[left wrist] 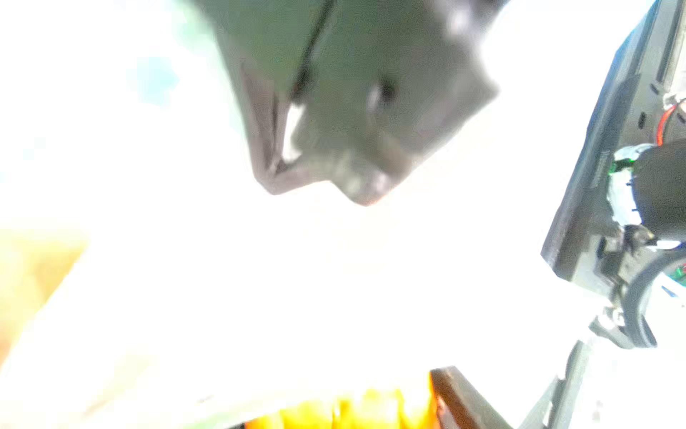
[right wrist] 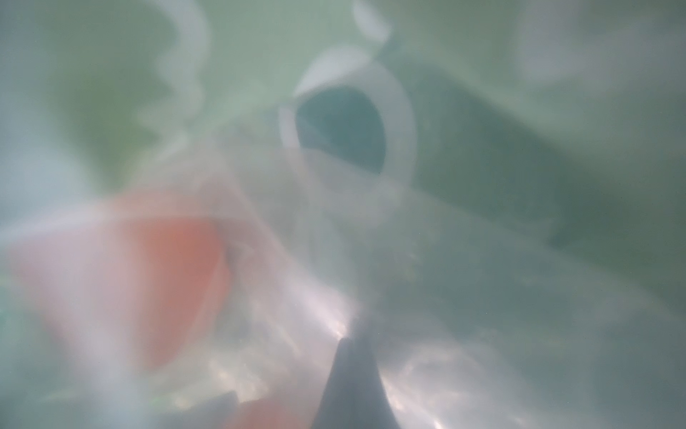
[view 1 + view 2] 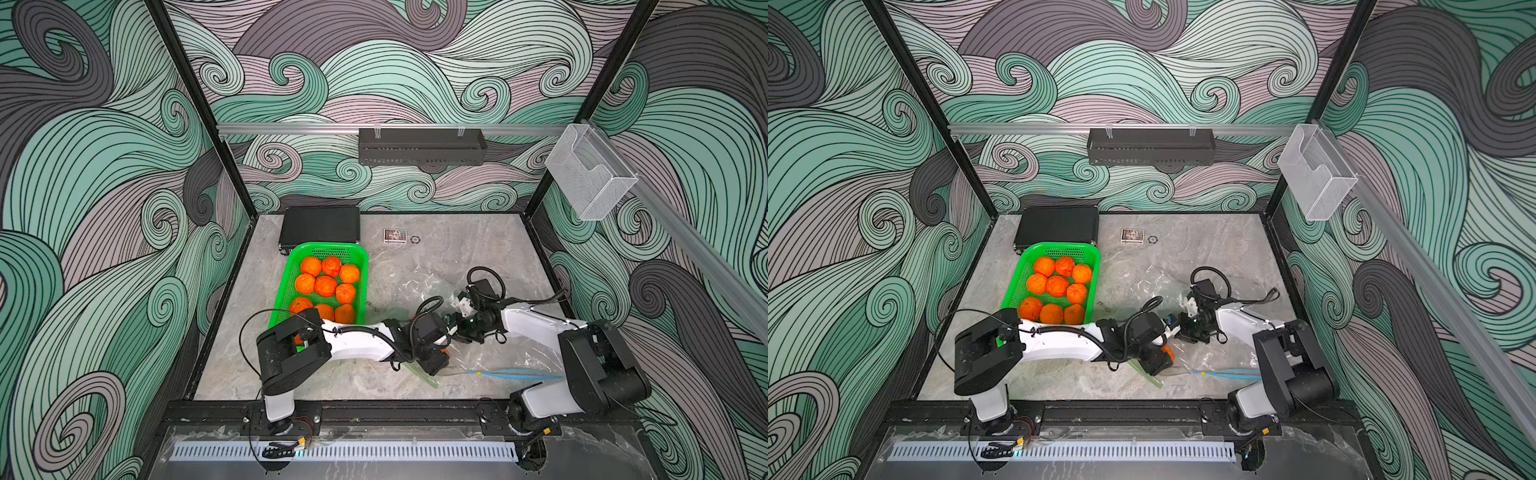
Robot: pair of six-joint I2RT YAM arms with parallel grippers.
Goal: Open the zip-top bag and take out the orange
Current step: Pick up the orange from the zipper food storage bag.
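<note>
Near centre of the table, the zip-top bag (image 3: 490, 357) appears open, right gripper (image 3: 455, 328) clenched on its film. Left gripper (image 3: 440, 358) sits at the orange (image 3: 1168, 352) inside; grasped or not, cannot tell. Opening done, extraction remains

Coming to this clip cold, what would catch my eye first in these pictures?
The bright green plastic mesh basket, filled with round oranges, stands out on the left of the grey marbled table. Next, near the front, the left gripper and right gripper meet over a crumpled clear zip-top bag, with a single orange showing at the left gripper.
</note>
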